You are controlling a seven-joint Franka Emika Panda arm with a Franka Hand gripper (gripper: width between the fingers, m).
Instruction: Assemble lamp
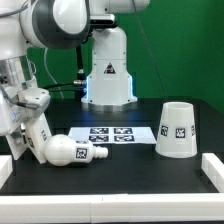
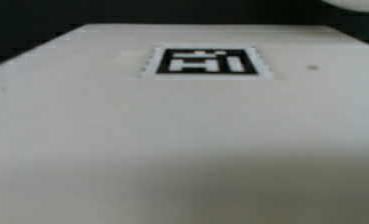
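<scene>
White bulb (image 1: 68,152) lying, maybe gripped, shade (image 1: 175,130) upright

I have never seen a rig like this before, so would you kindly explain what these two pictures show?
The white machine at the exterior view's left is a robot arm. Its grasping part, the end effector, hangs low over the black table.

The exterior view comes from a camera standing off the arm. The wrist view comes from a camera on the arm's wrist, so it looks at whatever is right in front of the end effector.

On the table, a rounded bulb lies on its side and a tapered shade stands wide end down. The flat marker board lies between them.

The wrist view shows a plain white surface with a square tag, too close to identify. I cannot tell whether anything is held.
</scene>
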